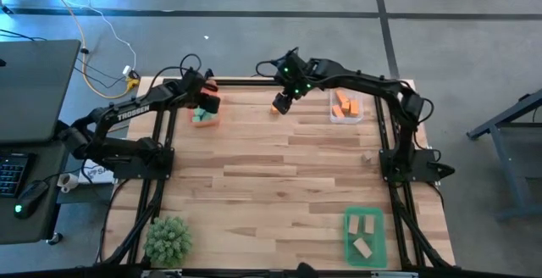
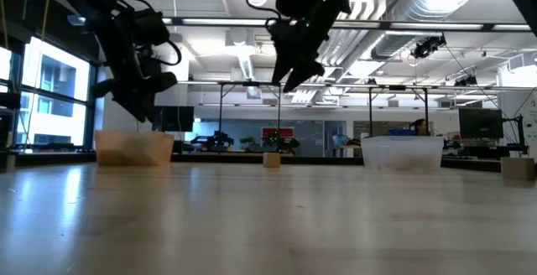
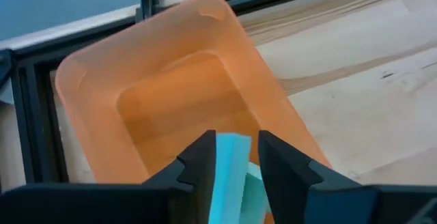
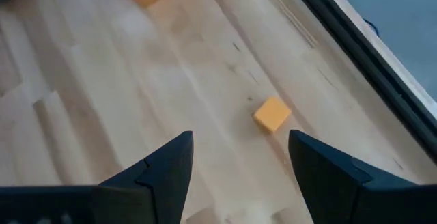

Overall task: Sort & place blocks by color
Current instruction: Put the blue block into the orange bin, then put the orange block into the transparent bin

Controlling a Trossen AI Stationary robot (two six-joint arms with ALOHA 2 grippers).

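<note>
Left gripper (image 3: pixel 232 166) over the orange tray (image 3: pixel 89 87) at the bench's (image 1: pixel 271 185) far left corner, fingers (image 3: pixel 201 162) closed on one teal block (image 3: pixel 229 173); second teal block (image 3: pixel 254 183) just beside it, count inside the tray unclear. Right gripper (image 4: pixel 235 162) above the far edge's middle, fingers (image 4: pixel 164 166) part open, holding nothing, over one loose orange block (image 4: pixel 272 114). Three orange blocks (image 1: pixel 344 103) in the clear tray (image 1: pixel 337 117) toward the far right corner. Three tan blocks (image 1: pixel 363 236) in the green tray (image 1: pixel 378 219) at the near right corner. One green plant (image 1: pixel 167 238) at the near left corner.

teal block (image 3: pixel 231 176) cut off, claw-hidden
</note>
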